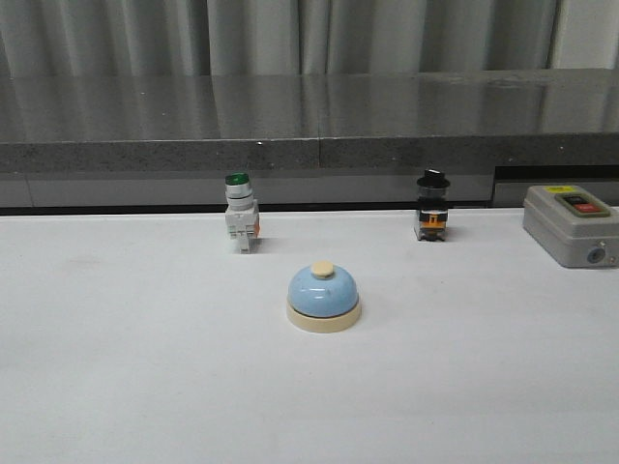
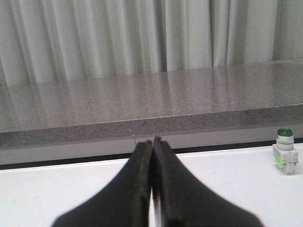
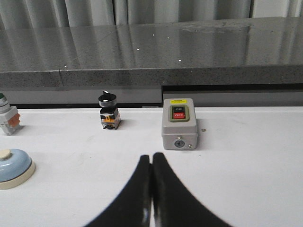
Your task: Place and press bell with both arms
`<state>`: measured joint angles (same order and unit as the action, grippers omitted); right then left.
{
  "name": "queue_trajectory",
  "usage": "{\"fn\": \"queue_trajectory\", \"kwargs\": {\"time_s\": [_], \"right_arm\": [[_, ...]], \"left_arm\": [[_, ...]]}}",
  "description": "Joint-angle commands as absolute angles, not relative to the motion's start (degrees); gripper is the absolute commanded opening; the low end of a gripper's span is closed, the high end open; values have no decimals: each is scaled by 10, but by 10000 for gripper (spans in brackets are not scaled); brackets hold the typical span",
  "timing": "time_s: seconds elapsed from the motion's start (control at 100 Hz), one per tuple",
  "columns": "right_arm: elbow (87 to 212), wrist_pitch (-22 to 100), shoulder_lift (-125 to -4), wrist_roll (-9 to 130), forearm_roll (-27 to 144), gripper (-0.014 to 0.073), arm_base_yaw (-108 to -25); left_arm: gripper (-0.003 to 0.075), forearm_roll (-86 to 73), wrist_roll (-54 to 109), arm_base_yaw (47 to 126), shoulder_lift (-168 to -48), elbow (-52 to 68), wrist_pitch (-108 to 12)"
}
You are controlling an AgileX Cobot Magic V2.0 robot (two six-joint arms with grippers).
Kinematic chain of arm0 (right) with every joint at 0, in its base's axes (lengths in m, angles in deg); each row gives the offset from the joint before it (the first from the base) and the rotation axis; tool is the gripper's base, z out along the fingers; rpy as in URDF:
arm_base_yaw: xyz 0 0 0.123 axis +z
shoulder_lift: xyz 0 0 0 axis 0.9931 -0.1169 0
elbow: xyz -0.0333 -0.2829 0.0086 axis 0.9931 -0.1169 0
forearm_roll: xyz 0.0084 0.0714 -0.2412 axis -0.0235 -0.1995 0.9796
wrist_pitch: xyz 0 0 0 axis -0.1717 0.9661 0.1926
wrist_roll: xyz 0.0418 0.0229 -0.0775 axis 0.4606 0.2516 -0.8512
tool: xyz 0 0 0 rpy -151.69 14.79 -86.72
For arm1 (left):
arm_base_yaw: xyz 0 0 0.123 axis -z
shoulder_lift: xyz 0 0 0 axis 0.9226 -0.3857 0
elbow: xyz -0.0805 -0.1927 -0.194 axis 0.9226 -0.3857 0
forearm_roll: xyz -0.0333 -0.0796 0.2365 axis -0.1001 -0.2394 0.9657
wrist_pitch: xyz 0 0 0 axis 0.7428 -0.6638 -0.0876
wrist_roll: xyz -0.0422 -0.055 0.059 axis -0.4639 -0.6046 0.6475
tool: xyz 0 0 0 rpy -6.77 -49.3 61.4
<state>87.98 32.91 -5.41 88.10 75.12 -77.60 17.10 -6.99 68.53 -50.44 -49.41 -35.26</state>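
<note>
The light-blue bell (image 1: 324, 295) with cream base and cream button stands upright on the white table (image 1: 145, 367), near the middle. It also shows at the edge of the right wrist view (image 3: 13, 168). No arm or gripper shows in the front view. My left gripper (image 2: 152, 142) is shut and empty, above the table, the bell out of its view. My right gripper (image 3: 151, 158) is shut and empty, well to the right of the bell.
A white push-button with a green cap (image 1: 241, 215) stands behind the bell to the left, also in the left wrist view (image 2: 285, 158). A black selector switch (image 1: 432, 207) and a grey switch box (image 1: 571, 224) stand at back right. A dark granite ledge (image 1: 309, 121) runs behind.
</note>
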Motion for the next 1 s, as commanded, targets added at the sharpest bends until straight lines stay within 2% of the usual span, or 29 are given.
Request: {"fn": "queue_trajectory", "kwargs": {"time_s": [0.0,0.25,0.4,0.49,0.72,0.99], "right_arm": [[888,284,-44,879,756,-60,-777],[888,270,-44,879,756,-60,-777],[891,167,-44,879,746,-60,-777],[912,171,-49,879,740,-60,-777],[1061,347,-130,879,740,-60,-777],[1287,597,-334,874,745,-60,-777]], "left_arm": [[-20,168,-75,684,-487,-518,-312],[-20,168,-75,684,-487,-518,-312],[-20,168,-75,684,-487,-518,-312],[-20,168,-75,684,-487,-518,-312],[-20,168,-75,684,-487,-518,-312],[-20,168,-75,684,-487,-518,-312]]}}
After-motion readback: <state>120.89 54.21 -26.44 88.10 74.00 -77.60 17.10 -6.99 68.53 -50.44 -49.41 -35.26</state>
